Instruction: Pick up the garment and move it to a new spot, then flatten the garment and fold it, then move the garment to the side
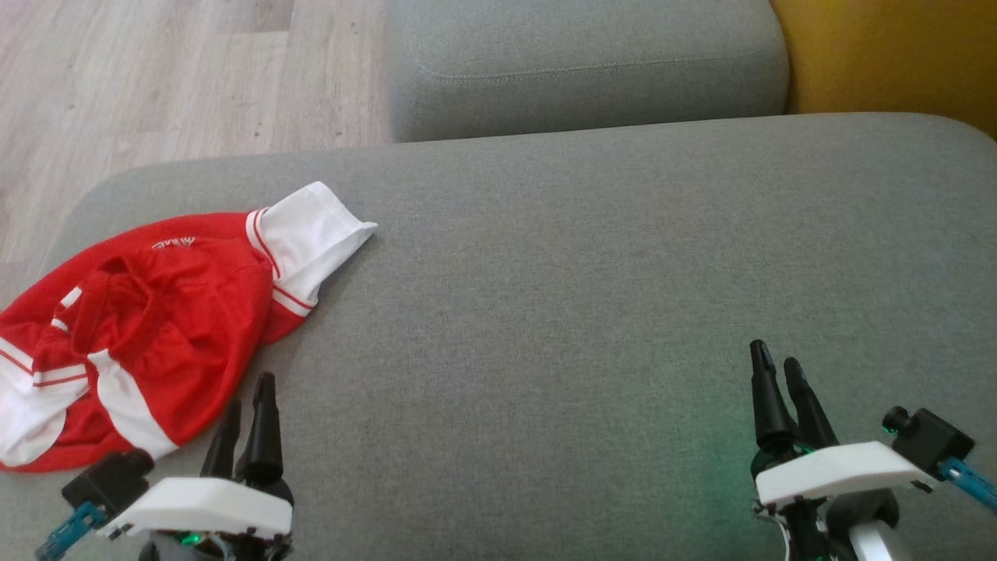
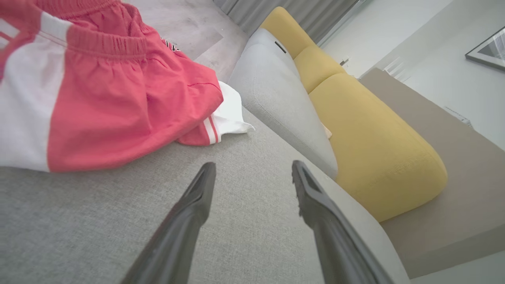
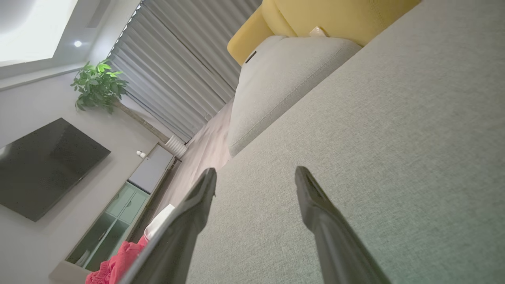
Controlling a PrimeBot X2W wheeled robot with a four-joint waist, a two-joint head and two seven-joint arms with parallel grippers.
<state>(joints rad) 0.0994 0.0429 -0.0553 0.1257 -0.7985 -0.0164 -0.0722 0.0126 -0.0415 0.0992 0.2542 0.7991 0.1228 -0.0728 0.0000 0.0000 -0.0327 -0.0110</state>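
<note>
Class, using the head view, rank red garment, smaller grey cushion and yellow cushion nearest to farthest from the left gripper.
1. Red garment, beside the left gripper, at left.
2. Smaller grey cushion, ahead, top centre.
3. Yellow cushion, top right corner.

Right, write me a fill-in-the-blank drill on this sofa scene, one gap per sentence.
1. The crumpled garment is white and ____.
2. It rests on a seat coloured ____.
3. The left gripper and the right gripper both stand ____, holding nothing.
4. The garment lies nearer the ____ one.

Missing words: red; grey; open; left.
</note>
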